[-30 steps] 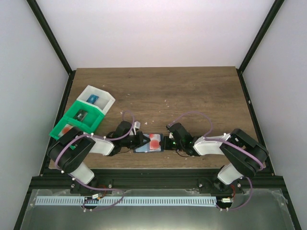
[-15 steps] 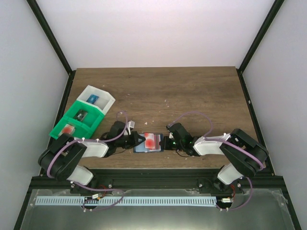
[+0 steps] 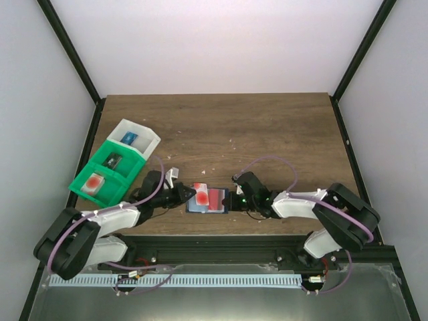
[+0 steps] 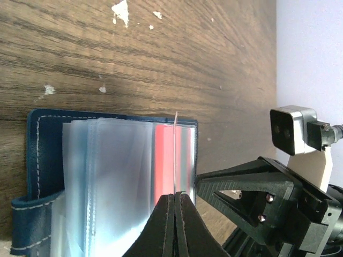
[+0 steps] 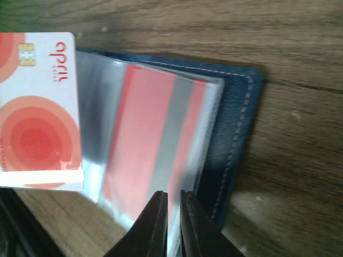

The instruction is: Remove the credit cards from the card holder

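The blue card holder (image 3: 217,206) lies open near the table's front edge, its clear sleeves fanned out (image 4: 107,176). My left gripper (image 3: 186,196) is shut on a credit card (image 3: 199,196), white with red-orange circles (image 5: 37,112); in the left wrist view the card shows edge-on (image 4: 175,155). The card is mostly out over the holder's left side. My right gripper (image 3: 231,199) is at the holder's right-hand sleeve edge (image 5: 173,214), its jaws slightly open and opening. Another red card (image 5: 155,139) sits inside a sleeve.
A green bin (image 3: 118,175) holding a red-blotched card (image 3: 93,182) and a white bin (image 3: 148,139) stand at the left. The table's front edge lies close to both grippers. White specks dot the wood (image 4: 120,10).
My left arm has drawn back to the left, and the card in it has slid leftward out of the sleeve. The right gripper has stayed in place on the holder.
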Robot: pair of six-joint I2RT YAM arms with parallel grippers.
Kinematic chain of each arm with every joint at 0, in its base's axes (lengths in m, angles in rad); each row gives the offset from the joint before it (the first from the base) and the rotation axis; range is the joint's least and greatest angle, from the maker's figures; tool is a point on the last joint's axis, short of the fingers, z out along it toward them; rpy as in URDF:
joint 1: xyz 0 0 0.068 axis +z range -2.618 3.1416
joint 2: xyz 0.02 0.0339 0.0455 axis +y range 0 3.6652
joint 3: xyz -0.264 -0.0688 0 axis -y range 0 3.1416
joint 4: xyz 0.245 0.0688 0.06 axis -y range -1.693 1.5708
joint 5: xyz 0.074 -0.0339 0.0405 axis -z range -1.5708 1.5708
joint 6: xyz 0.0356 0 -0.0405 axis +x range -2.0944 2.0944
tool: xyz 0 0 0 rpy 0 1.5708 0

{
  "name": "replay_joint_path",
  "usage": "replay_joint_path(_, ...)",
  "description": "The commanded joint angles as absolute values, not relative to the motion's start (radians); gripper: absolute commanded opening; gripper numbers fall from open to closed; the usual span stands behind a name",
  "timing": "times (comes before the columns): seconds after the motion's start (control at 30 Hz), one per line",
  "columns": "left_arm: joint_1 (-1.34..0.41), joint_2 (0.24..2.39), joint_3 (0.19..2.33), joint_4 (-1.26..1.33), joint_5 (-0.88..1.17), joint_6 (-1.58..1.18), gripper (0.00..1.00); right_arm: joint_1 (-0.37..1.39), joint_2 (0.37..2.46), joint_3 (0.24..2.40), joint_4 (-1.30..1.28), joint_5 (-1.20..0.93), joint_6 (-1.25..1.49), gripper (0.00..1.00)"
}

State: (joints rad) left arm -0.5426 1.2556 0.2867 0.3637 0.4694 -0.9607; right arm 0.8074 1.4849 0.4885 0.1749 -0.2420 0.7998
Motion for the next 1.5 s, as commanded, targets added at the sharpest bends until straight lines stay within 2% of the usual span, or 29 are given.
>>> replay_joint_path(0.0, -0.537, 1.191, 0.263, 0.345, 0.45, -0.992, 0.0, 0.81, 1.403, 0.49, 0.167, -0.313, 0.806, 0.13)
replay_joint_path(0.17, -0.537, 1.115, 0.24, 0.365, 0.477, -1.036, 0.0, 0.81, 1.336, 0.441, 0.326, -0.421, 0.907, 0.33)
replay_joint_path(0.23, -0.537, 1.08, 0.222, 0.398, 0.496, -1.072, 0.0, 0.81, 1.327, 0.421, 0.402, -0.469, 0.957, 0.48)
replay_joint_path(0.3, -0.537, 1.04, 0.206, 0.427, 0.517, -1.103, 0.0, 0.81, 1.336, 0.407, 0.476, -0.518, 1.009, 0.59)
replay_joint_path(0.37, -0.538, 1.001, 0.196, 0.457, 0.533, -1.132, 0.0, 0.81, 1.359, 0.394, 0.57, -0.568, 1.077, 0.66)
replay_joint_path(0.47, -0.537, 0.952, 0.183, 0.486, 0.553, -1.17, 0.0, 0.81, 1.4, 0.376, 0.697, -0.621, 1.146, 0.69)
replay_joint_path(0.6, -0.538, 0.909, 0.157, 0.541, 0.577, -1.211, 0.0, 0.81, 1.435, 0.387, 0.783, -0.659, 1.179, 0.61)
replay_joint_path(0.8, -0.538, 0.872, 0.113, 0.586, 0.606, -1.254, 0.0, 0.81, 1.443, 0.414, 0.808, -0.682, 1.181, 0.42)
replay_joint_path(0.83, -0.538, 0.865, 0.106, 0.587, 0.611, -1.26, 0.0, 0.81, 1.446, 0.415, 0.816, -0.686, 1.182, 0.36)
replay_joint_path(0.97, -0.538, 0.829, 0.099, 0.582, 0.628, -1.253, 0.0, 0.81, 1.449, 0.403, 0.886, -0.727, 1.182, 0.02)
replay_joint_path(1.0, -0.538, 0.817, 0.107, 0.557, 0.633, -1.233, 0.03, 0.81, 1.444, 0.398, 0.889, -0.738, 1.17, 0.01)
replay_joint_path(1.13, -0.537, 0.752, 0.194, 0.311, 0.639, -1.079, 0.41, 0.804, 1.397, 0.398, 0.798, -0.823, 1.064, 0.01)
replay_joint_path(1.2, -0.536, 0.729, 0.245, 0.157, 0.645, -0.997, 0.51, 0.802, 1.338, 0.402, 0.688, -0.855, 0.978, 0.0)
replay_joint_path(1.3, -0.535, 0.704, 0.311, 0.012, 0.663, -0.899, 0.56, 0.801, 1.246, 0.414, 0.476, -0.897, 0.849, 0.0)
replay_joint_path(1.47, -0.535, 0.703, 0.385, -0.116, 0.747, -0.793, 0.58, 0.8, 1.13, 0.463, 0.207, -0.987, 0.68, 0.0)
